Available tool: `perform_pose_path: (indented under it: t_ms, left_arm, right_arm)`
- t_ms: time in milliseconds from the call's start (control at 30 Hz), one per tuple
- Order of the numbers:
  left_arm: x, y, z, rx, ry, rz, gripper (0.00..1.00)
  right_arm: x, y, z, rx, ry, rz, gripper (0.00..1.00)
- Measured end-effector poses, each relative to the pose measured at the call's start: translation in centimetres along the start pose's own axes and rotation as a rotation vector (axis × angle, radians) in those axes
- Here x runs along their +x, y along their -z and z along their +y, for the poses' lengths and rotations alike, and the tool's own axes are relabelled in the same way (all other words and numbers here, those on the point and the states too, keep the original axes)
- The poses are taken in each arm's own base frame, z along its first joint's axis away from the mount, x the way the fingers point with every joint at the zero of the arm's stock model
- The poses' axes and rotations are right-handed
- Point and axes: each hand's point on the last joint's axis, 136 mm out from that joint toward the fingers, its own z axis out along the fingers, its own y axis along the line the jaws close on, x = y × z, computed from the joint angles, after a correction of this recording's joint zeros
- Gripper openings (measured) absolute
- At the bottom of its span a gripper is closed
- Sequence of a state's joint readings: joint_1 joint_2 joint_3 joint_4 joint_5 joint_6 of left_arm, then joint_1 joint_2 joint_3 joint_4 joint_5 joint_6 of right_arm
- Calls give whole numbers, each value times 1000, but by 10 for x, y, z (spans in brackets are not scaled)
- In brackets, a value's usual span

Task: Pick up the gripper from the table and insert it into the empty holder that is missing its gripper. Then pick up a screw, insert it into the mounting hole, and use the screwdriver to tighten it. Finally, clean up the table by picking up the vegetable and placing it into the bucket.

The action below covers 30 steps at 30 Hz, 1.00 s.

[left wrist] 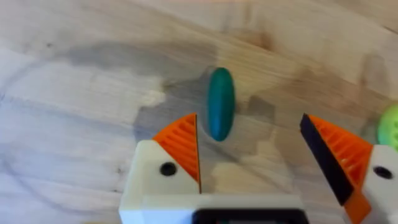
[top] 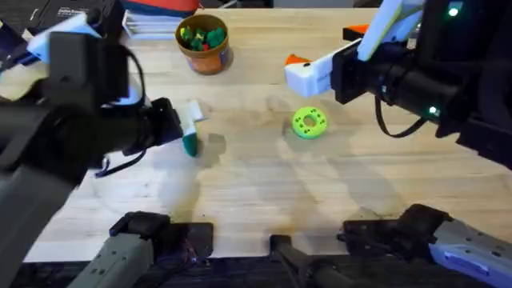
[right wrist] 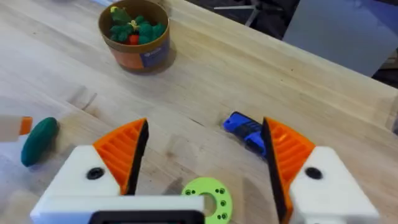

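Note:
The dark teal vegetable (top: pixel 190 144) (left wrist: pixel 220 102) (right wrist: pixel 38 140) lies on the wooden table left of centre. My left gripper (top: pixel 190 128) (left wrist: pixel 252 155) hovers over it, open, with the vegetable just beyond its orange pads (left wrist: pixel 183 146). The yellow-orange bucket (top: pixel 202 40) (right wrist: pixel 135 34) stands at the back, holding several toy pieces. My right gripper (top: pixel 328 52) (right wrist: pixel 205 158) is open and empty, raised at the back right. The blue screwdriver (right wrist: pixel 245 130) shows partly behind one right finger. The loose gripper, the holder and the screw are out of view.
A lime-green disc with holes (top: pixel 309 122) (right wrist: pixel 208 196) (left wrist: pixel 390 127) lies right of centre, below the right gripper. A white slatted rack sits at the back left beside the bucket. Bare wood stretches across the front of the table (top: pixel 264 200).

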State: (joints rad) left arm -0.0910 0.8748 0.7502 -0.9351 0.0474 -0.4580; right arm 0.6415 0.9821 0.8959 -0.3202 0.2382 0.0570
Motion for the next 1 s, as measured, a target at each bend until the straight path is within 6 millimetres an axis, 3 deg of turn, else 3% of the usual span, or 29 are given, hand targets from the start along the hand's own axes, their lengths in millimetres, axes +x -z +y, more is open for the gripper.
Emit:
perform_pose_path:
  t_ms: [333, 533, 767, 867, 1000]
  left_arm:
    - [22, -55, 30, -236, 212, 216, 987]
    - [18, -79, 23, -248, 215, 224, 987]
    - [28, -87, 13, -247, 165, 257, 989]
    - [28, -87, 13, -250, 170, 258, 848]
    - [28, -87, 12, -249, 177, 255, 412]
  right_arm:
    - [0, 0, 0, 0, 0, 1, 994]
    - [0, 0, 0, 0, 12, 1, 994]
    - [4, -5, 1, 1, 17, 18, 994]
    - [5, -6, 1, 1, 17, 21, 994]
    - [4, -6, 1, 1, 18, 20, 994]
